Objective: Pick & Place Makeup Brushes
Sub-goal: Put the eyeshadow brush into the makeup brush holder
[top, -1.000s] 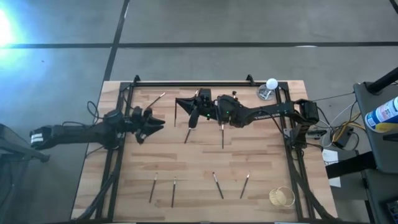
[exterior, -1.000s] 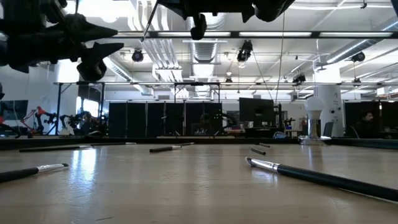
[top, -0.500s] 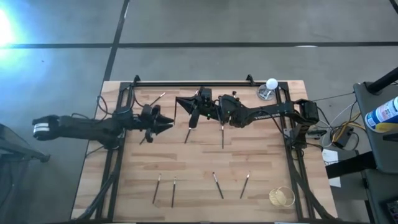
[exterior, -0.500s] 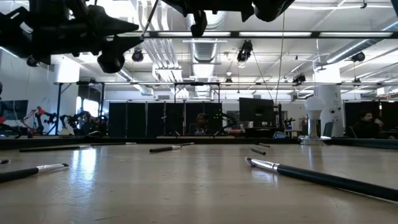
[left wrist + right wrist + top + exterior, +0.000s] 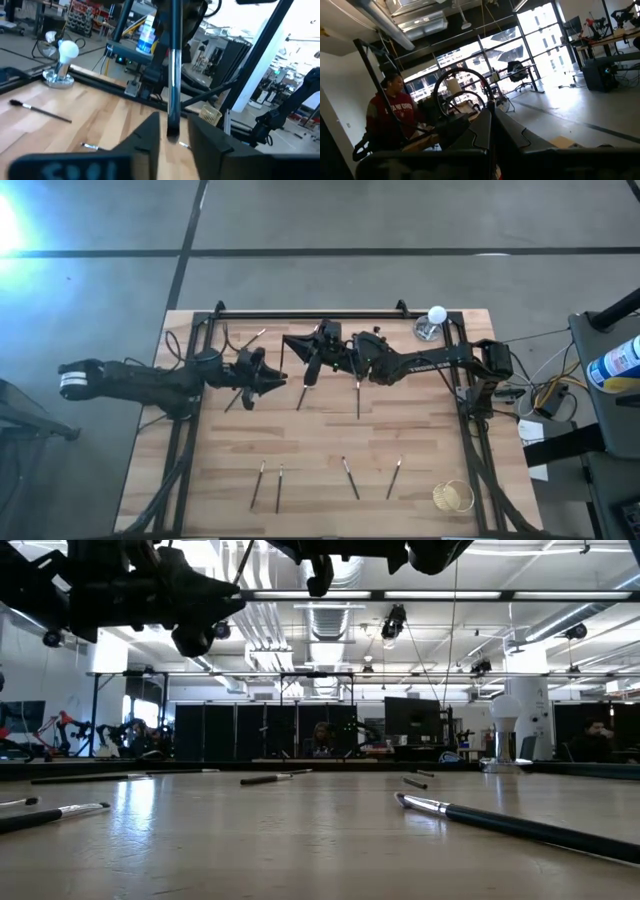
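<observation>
Step, as judged: handover of a brush from right hand to left.

- Left hand [image 5: 272, 380]: over mid-counter [image 5: 320, 450], fingers narrowly parted, empty.
- Right hand [image 5: 292, 346]: opposite, pinched shut, holding a brush.
- Makeup brushes [image 5: 302, 394]: scattered, four along the near edge.
- Gold holder [image 5: 452, 496]: near corner.
- Next: close left hand on the brush, then open the right.
- Obstruction: hands crowd each other.

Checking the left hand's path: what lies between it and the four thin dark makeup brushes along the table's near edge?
Only bare wooden tabletop, seen in the high view, between the left hand and the four thin dark makeup brushes.
</observation>
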